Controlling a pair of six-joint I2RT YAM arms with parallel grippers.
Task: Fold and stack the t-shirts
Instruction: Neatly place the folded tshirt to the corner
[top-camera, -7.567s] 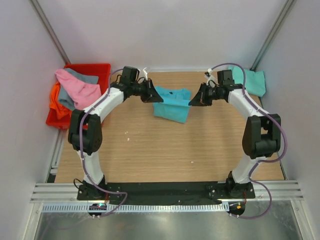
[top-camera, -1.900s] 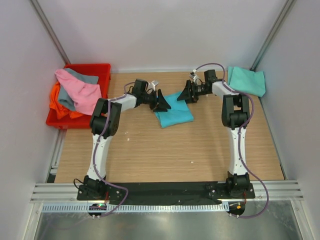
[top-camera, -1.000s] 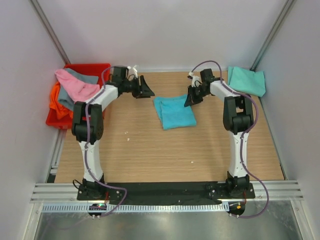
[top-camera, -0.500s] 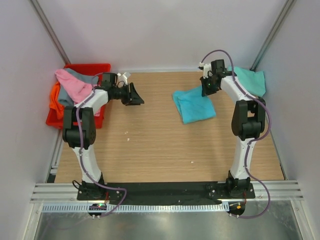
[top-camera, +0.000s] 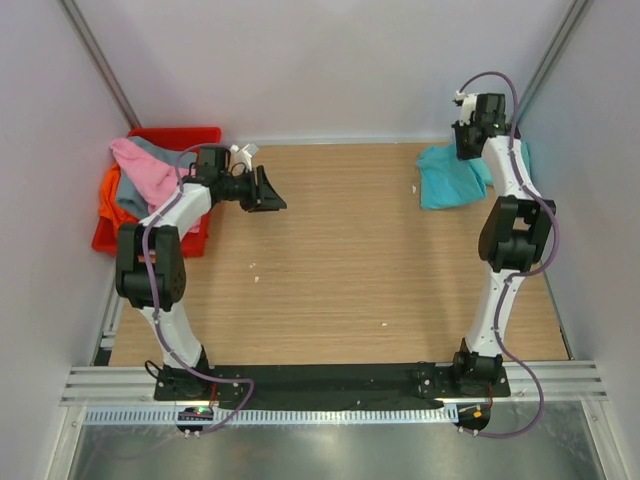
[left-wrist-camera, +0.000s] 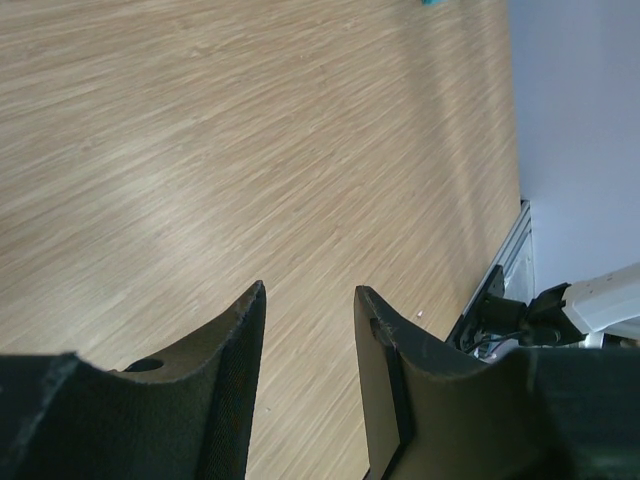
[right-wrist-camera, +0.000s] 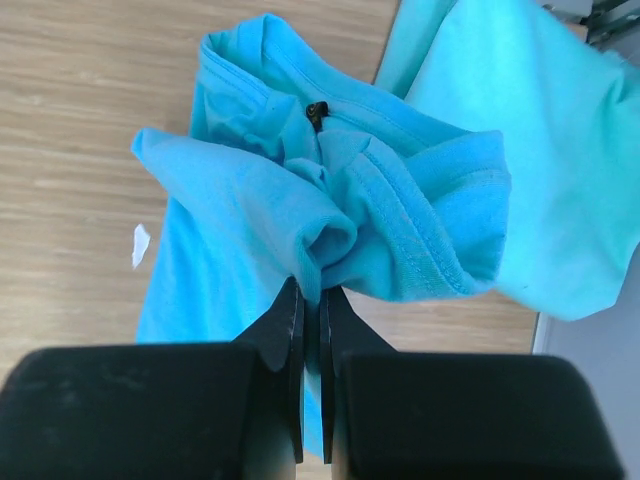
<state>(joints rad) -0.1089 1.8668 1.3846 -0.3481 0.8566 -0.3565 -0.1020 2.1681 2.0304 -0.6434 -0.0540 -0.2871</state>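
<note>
Bright turquoise-blue t-shirt (right-wrist-camera: 250, 200), mint-teal t-shirt (right-wrist-camera: 520, 150), pink t-shirt (top-camera: 150, 172), red crate (top-camera: 190, 137), wood-grain table (top-camera: 340, 260).

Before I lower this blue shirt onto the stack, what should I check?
1. Grip: right gripper shut on turquoise shirt, ok.
2. Fold: turquoise shirt bunched at the grip, not ok.
3. Base: mint shirt lies in the far right corner, ok.
4. Alignment: turquoise shirt mostly beside mint shirt, not ok.
5. Clearance: left gripper open, empty, away from both shirts, ok.
</note>
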